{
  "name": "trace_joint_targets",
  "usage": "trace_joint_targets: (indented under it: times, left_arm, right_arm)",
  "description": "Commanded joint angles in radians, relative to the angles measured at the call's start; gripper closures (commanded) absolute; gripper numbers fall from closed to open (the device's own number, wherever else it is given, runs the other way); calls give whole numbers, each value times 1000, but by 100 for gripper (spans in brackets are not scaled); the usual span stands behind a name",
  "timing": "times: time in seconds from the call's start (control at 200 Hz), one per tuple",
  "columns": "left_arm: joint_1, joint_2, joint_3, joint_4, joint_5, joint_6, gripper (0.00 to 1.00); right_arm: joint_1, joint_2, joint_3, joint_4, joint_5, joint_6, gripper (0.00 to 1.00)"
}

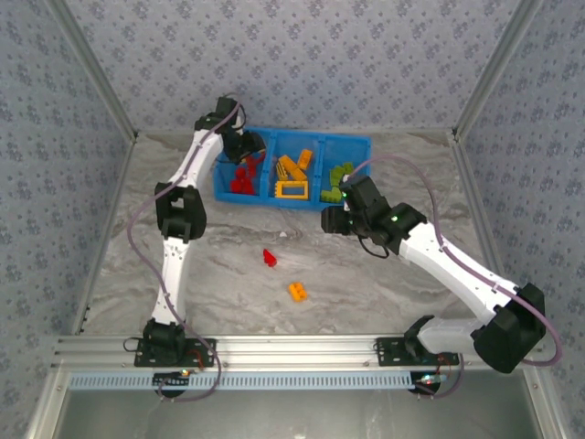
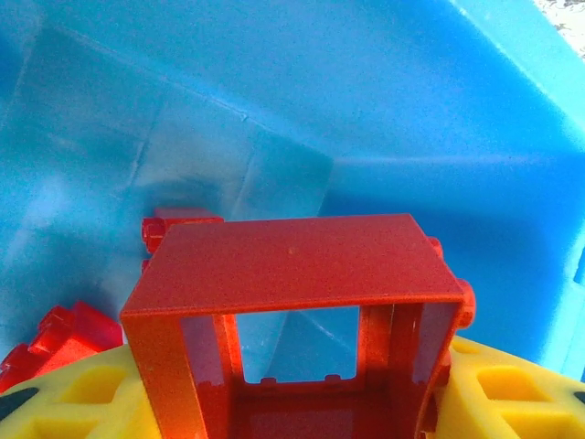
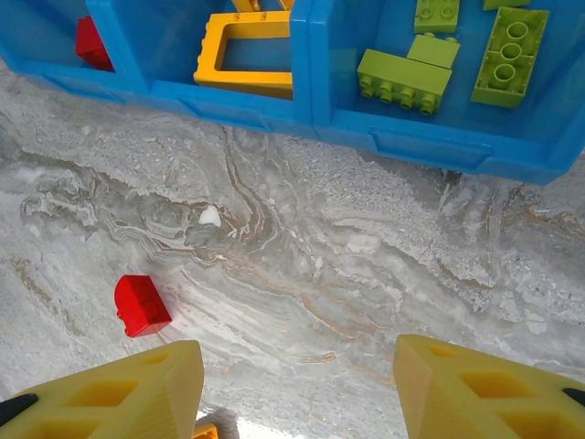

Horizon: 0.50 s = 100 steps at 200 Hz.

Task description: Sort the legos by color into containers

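Note:
My left gripper (image 1: 245,149) hangs over the left compartment of the blue bin (image 1: 356,146). In the left wrist view it is shut on the red open frame (image 2: 292,261), gripped between the yellow fingers (image 2: 82,393) just above the blue floor, with red bricks (image 2: 55,334) beside it. Yellow bricks and the yellow frame (image 1: 291,190) fill the middle compartment, green bricks (image 1: 336,178) the right one. A red brick (image 1: 269,259) and an orange brick (image 1: 297,292) lie on the table. My right gripper (image 1: 336,220) is open above the table in front of the bin, the red brick (image 3: 142,305) to its left.
The marble-patterned table (image 1: 384,302) is walled on three sides by patterned panels. The bin's front wall (image 3: 393,137) runs across the top of the right wrist view. A sliver of the orange brick (image 3: 206,430) peeks by the right gripper's left finger.

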Motion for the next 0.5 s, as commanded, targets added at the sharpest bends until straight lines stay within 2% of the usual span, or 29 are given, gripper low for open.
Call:
trace_joint_targets:
  times: [0.0, 0.21, 0.335, 0.495]
  left_arm:
    - [0, 39, -3, -25, 27, -5, 42]
    - [0, 46, -24, -43, 20, 5, 37]
    - [0, 39, -15, -53, 20, 16, 28]
    - [-3, 9, -15, -75, -16, 41, 28]
  right_arm:
    - [5, 9, 28, -28, 3, 20, 40]
    - [5, 23, 43, -36, -4, 12, 40]
    - [5, 24, 42, -37, -8, 14, 40]
    - [5, 29, 44, -34, -11, 11, 39]
